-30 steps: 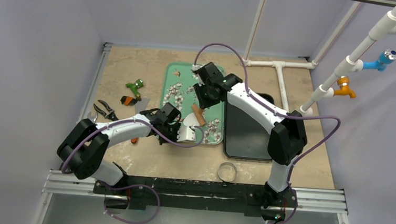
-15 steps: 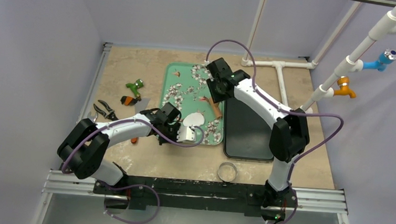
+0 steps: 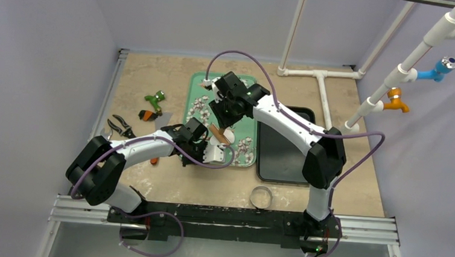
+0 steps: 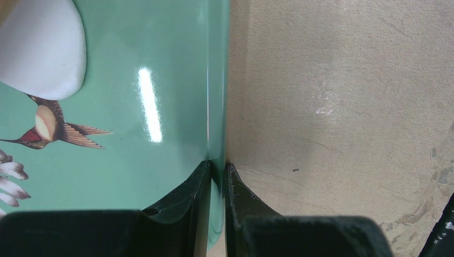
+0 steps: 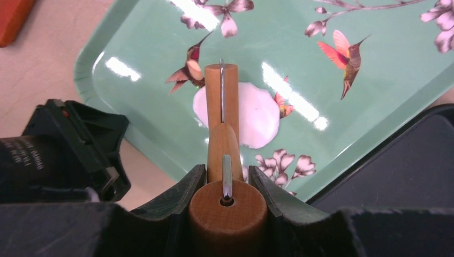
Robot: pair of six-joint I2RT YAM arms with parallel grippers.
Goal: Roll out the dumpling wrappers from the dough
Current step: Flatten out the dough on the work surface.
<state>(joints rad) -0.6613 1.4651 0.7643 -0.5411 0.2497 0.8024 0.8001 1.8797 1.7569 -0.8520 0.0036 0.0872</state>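
A flat white round of dough (image 5: 257,115), thin like a dumpling wrapper, lies on the green flowered tray (image 5: 375,96) near the middle of its front part. My right gripper (image 5: 227,176) is shut on the handle of a small wooden roller (image 5: 222,96), whose pin rests over the round's left part. From above, the roller (image 3: 217,134) slants across the dough (image 3: 229,134) below the right gripper (image 3: 225,107). My left gripper (image 4: 218,171) is shut on the tray's rim (image 4: 217,107), with the dough's edge (image 4: 40,48) at the upper left. From above, the left gripper (image 3: 208,151) is at the tray's (image 3: 245,120) front left.
A black tray (image 3: 281,147) lies right of the green one. A metal ring cutter (image 3: 261,197) stands near the front edge. Pliers (image 3: 119,127) and a green and orange tool (image 3: 153,102) lie at the left. White pipes (image 3: 322,81) run at the back right.
The right arm swung the roller off to the right, baring the dough, then back left over it. The left gripper has stayed on the tray rim.
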